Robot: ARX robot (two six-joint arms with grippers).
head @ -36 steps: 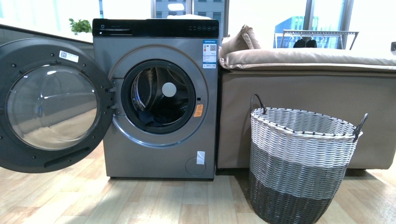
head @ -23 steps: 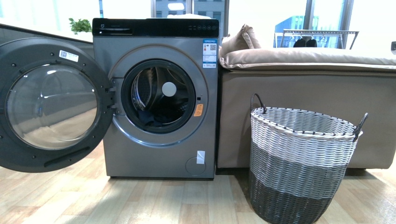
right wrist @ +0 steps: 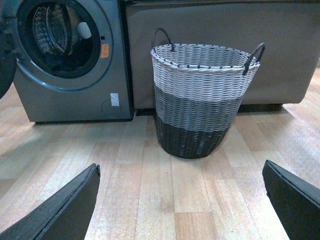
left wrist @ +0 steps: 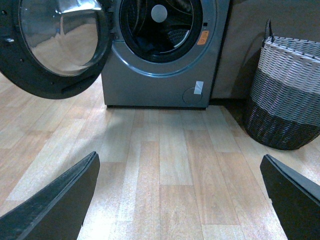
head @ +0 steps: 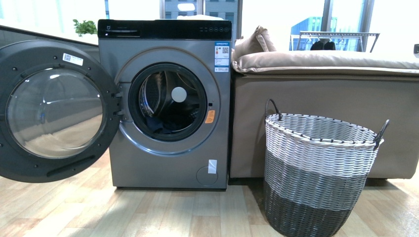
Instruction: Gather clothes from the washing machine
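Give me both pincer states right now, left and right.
Left pincer: open, holding nothing.
Right pincer: open, holding nothing.

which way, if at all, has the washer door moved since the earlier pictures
No. The door keeps the same spot against the washing machine in the front view.

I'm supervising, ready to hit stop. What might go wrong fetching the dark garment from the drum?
1. The door stands open on the left of the washing machine; the left tool, open, might clip it reaching in.
2. The clothes lie dark and low in the drum, so a grasp may miss or catch only an edge.
3. The basket stands apart to the right; a dangling garment might drag on the floor.
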